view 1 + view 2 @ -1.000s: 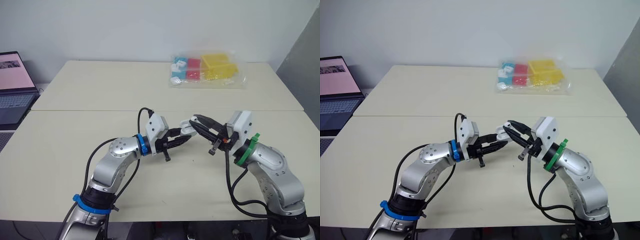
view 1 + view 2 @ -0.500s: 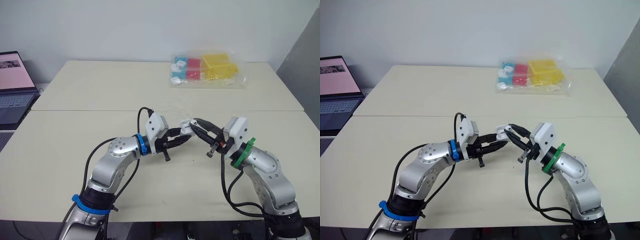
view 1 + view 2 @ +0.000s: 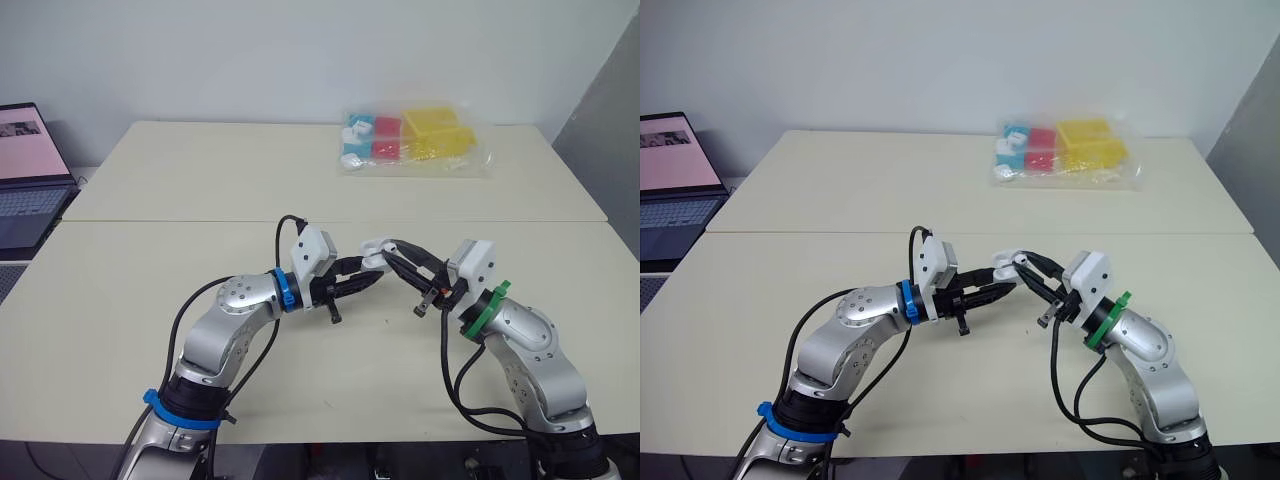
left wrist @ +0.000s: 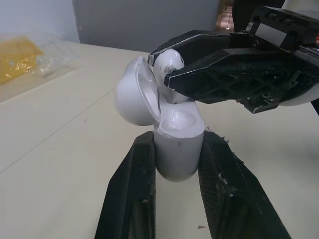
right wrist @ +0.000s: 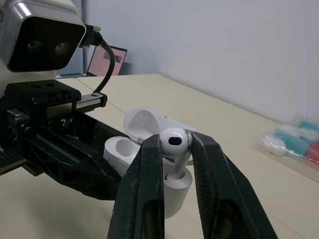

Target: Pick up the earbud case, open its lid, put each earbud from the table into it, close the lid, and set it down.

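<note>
Head view: we are seeing the left pincer [image 3: 368, 272] and right pincer [image 3: 388, 252] hovering tip to tip above the worktop [image 3: 150, 270].
Left wrist view: we are clenching the earbud case [image 4: 177, 149] upright, with its lid [image 4: 133, 97] hinged open.
Right wrist view: we are gripping an earbud [image 5: 174, 142], its stem at the case's mouth.

I see two cream tables [image 3: 150, 180] butted together; a clear bag [image 3: 415, 142] of coloured pieces lies on the far one.
</note>
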